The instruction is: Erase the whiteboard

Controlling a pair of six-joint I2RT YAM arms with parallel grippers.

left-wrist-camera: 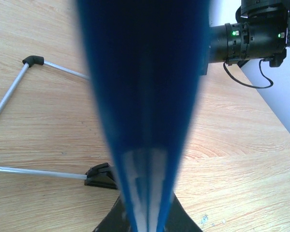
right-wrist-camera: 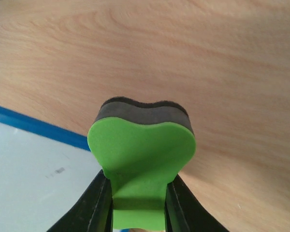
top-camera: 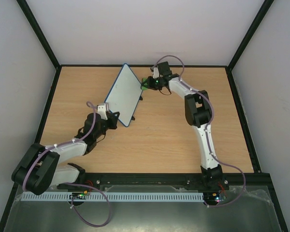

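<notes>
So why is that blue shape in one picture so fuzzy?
Left wrist view: the blue edge of the whiteboard sits against the lens, too close to focus; the table behind is sharp. Right wrist view: the green eraser is crisp. Top view: even light, soft shadows.

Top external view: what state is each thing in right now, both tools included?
whiteboard: tilted up, gripped at its near short edge, faint mark showing
left tool: shut on the whiteboard
eraser: held by the whiteboard's far edge, contact unclear
right tool: shut on the eraser
</notes>
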